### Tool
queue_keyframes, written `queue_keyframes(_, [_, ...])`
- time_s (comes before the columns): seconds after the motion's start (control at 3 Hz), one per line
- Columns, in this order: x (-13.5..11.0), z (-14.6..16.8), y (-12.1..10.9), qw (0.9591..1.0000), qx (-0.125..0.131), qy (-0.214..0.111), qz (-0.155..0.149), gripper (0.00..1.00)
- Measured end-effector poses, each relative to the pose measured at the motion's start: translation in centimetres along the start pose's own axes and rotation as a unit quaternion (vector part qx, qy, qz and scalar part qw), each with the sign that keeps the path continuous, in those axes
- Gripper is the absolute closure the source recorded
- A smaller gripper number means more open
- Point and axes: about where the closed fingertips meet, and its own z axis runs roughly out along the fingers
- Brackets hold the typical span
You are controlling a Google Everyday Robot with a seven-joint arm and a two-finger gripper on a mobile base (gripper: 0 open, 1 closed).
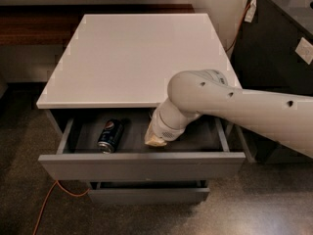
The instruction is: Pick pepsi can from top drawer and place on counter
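The top drawer (142,166) is pulled open under the white counter (142,58). The pepsi can (111,135) lies on its side in the left part of the drawer's dark interior, logo up. My gripper (155,140) reaches down into the middle of the drawer, a short way to the right of the can and apart from it. Only its tan tip shows below the white wrist; the arm hides the rest.
A lower grey drawer (146,195) stands slightly out below. A dark brown wooden ledge (39,26) runs behind the counter at the left. A black cabinet (279,53) stands at the right. An orange cable (54,199) lies on the floor at the lower left.
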Motion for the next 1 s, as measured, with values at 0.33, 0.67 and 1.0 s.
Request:
queue_keyframes(0.33, [0.7, 0.8, -1.3, 0.9999, 0.003, 0.008, 0.006, 1.00])
queue_keyframes(0.67, [0.8, 1.9, -1.2, 0.9999, -0.006, 0.013, 0.005, 1.00])
queue_keyframes(1.0, [0.8, 2.0, -1.2, 0.9999, -0.006, 0.013, 0.005, 1.00])
